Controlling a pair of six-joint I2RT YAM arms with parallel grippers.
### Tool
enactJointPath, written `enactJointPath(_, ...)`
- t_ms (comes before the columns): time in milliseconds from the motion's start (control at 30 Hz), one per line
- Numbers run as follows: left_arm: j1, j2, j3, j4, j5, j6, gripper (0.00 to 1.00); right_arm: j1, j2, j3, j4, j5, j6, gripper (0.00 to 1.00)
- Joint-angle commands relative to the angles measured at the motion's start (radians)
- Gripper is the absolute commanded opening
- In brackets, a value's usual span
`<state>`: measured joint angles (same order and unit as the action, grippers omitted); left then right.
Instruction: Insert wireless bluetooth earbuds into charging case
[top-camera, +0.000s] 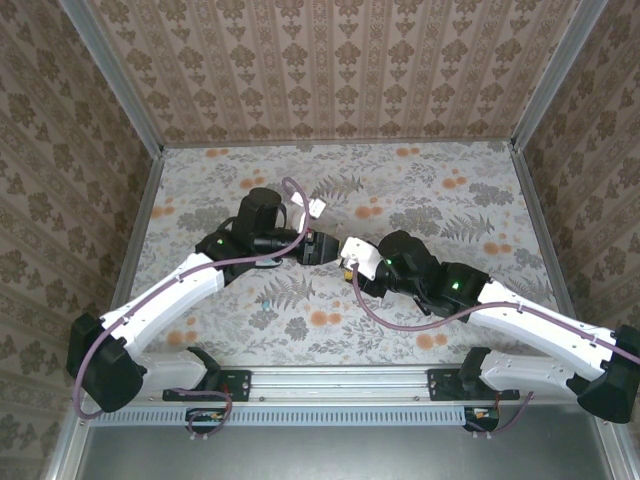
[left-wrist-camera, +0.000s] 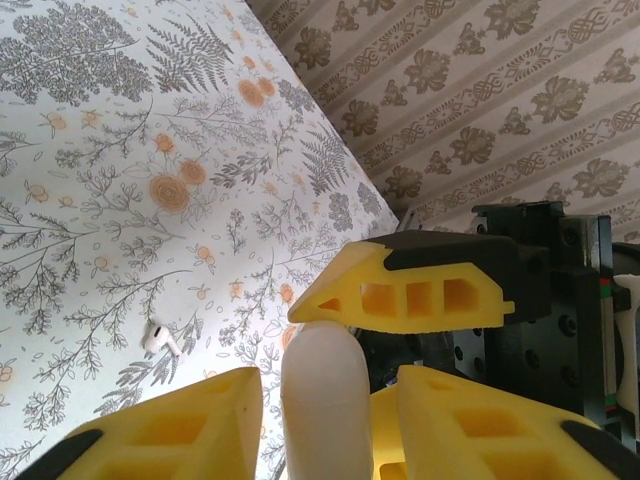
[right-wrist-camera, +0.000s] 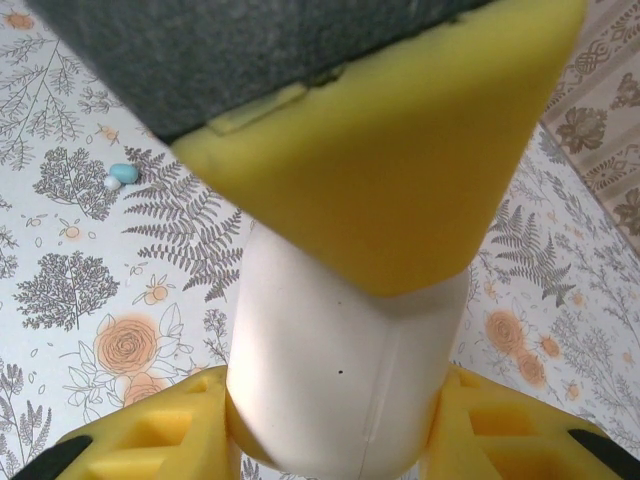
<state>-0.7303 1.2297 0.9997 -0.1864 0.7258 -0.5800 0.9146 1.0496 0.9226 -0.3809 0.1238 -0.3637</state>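
Right tool (right-wrist-camera: 335, 420) pinches the white charging case (right-wrist-camera: 340, 340) between both pads. Left tool (left-wrist-camera: 325, 385) brackets the case's narrow end; whether it grips cannot be told. On the counter (left-wrist-camera: 80, 200), a white earbud (left-wrist-camera: 160, 340) lies at nine o'clock of the left tool and a teal earbud (right-wrist-camera: 123, 174) at ten o'clock of the right tool. Risk: an off-centre squeeze may twist the case loose.

Left tool (top-camera: 328, 250), right tool (top-camera: 347, 262) tip-to-tip (floral table (top-camera: 450, 200)).

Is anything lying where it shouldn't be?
Yes. A tiny white plastic earbud and a small teal bud lie loose on the flowered table, outside the smooth white case.
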Motion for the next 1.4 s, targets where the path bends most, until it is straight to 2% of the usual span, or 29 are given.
enactJointPath(0, 0.010, 0.005, -0.001, -0.025, 0.030, -0.002, 0.43, 0.004, -0.014, -0.008, 0.018, 0.011, 0.012, 0.34)
enactJointPath(200, 0.008, 0.036, -0.003, -0.026, 0.073, -0.011, 0.45, 0.004, -0.001, 0.003, 0.003, 0.023, 0.009, 0.34)
enactJointPath(567, 0.008, 0.065, 0.006, -0.038, 0.106, -0.012, 0.26, 0.003, 0.011, 0.015, -0.009, 0.031, 0.012, 0.33)
enactJointPath(600, 0.008, 0.065, 0.006, -0.041, 0.106, -0.012, 0.26, 0.004, 0.013, 0.017, -0.012, 0.034, 0.014, 0.33)
enactJointPath(733, 0.008, 0.062, 0.008, -0.048, 0.110, -0.014, 0.41, 0.004, 0.018, 0.018, -0.020, 0.042, 0.017, 0.33)
enactJointPath(900, 0.009, 0.059, 0.009, -0.057, 0.123, -0.012, 0.41, 0.004, 0.017, 0.019, -0.026, 0.047, 0.019, 0.33)
enactJointPath(1133, 0.008, 0.064, 0.006, -0.068, 0.127, -0.005, 0.33, 0.003, 0.013, 0.023, -0.030, 0.046, 0.020, 0.33)
enactJointPath(1200, 0.008, 0.063, 0.008, -0.069, 0.124, 0.002, 0.26, 0.003, 0.012, 0.025, -0.033, 0.039, 0.021, 0.33)
enactJointPath(1267, 0.008, 0.060, 0.009, -0.068, 0.115, 0.019, 0.14, 0.003, 0.008, 0.024, -0.033, 0.029, 0.021, 0.33)
enactJointPath(1300, 0.008, 0.057, 0.010, -0.066, 0.109, 0.026, 0.11, 0.003, 0.006, 0.024, -0.032, 0.025, 0.024, 0.35)
enactJointPath(1367, 0.009, 0.042, 0.007, -0.062, 0.089, 0.051, 0.08, 0.004, 0.000, 0.034, -0.032, 0.016, 0.046, 0.47)
